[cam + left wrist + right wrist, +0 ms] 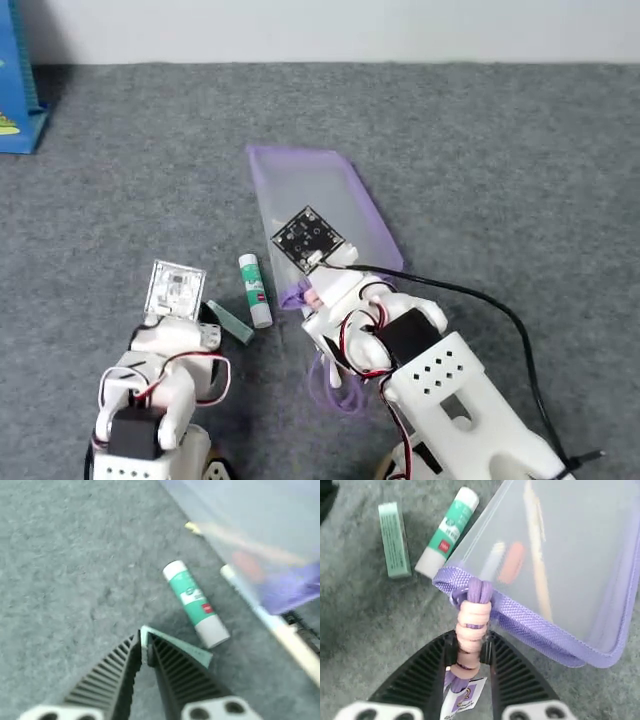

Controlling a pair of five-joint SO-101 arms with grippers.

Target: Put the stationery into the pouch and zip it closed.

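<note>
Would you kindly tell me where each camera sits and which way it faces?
High view: fixed above the table, looking down at the pouch; the left arm and right arm show.
Left wrist view: on the left arm's wrist, looking along the left hand at the eraser and glue stick.
Right wrist view: on the right arm's wrist, looking along the right hand, shut on the zip pull, towards the pouch.
Shared: both wrist views show the eraser, glue stick and pouch.

The see-through purple pouch (pixel 560 555) is partly lifted by the right claw (pixel 468 652), its pink pull cord (pixel 472 617) pinched between the jaws. The glue stick (pixel 196 604) and green eraser (pixel 190 649) lie by the left claw (pixel 144 642), the eraser maybe touching it.
</note>
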